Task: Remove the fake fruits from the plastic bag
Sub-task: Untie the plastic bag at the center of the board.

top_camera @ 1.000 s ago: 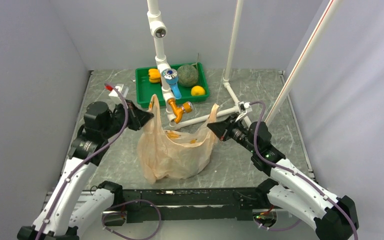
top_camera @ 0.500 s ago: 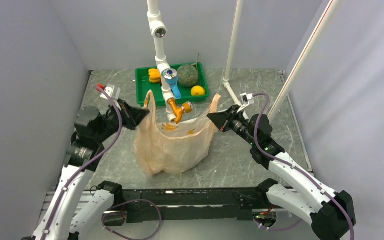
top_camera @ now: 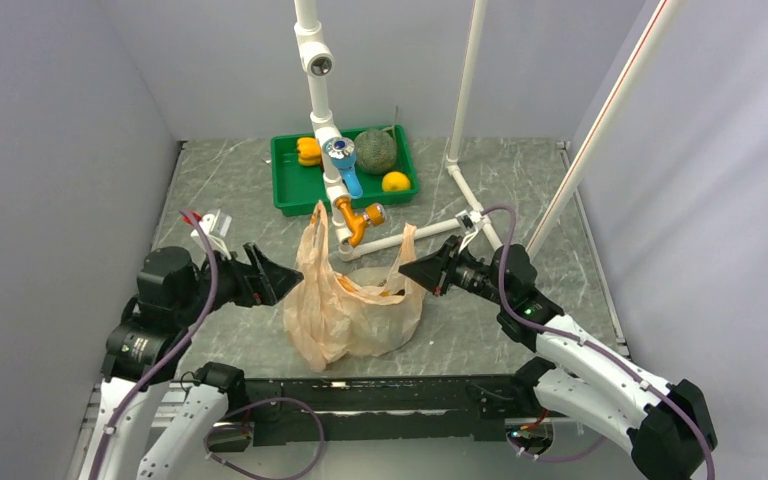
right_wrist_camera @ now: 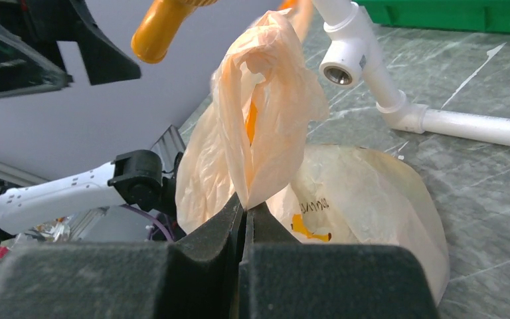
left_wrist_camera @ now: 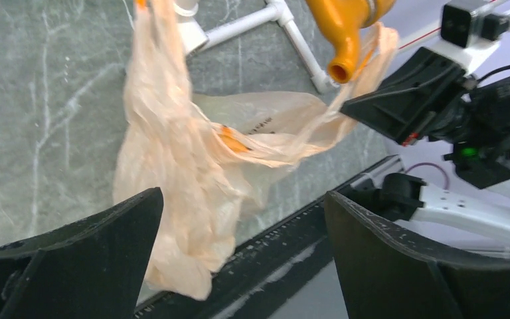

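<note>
Pinching one handle loop of the plastic bag (top_camera: 352,305) (left_wrist_camera: 179,166) (right_wrist_camera: 265,119) in the tightly closed right pincer (top_camera: 407,272) (right_wrist_camera: 244,206), with the bag's body slumping on the tabletop (top_camera: 240,200) mid-scene, toward the near edge. Holding the left pincer (top_camera: 275,280) (left_wrist_camera: 239,199) wide apart just left of the bag, gripping nothing. Hiding whatever lies inside behind crinkled peach film, letting through only orange smudges, print or fruit impossible to tell.

Lab test cell: grey panels (top_camera: 60,120), white pipe frame (top_camera: 465,90).

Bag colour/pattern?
The plastic bag is translucent peach-beige with yellow-orange prints; best in the right wrist view.
</note>
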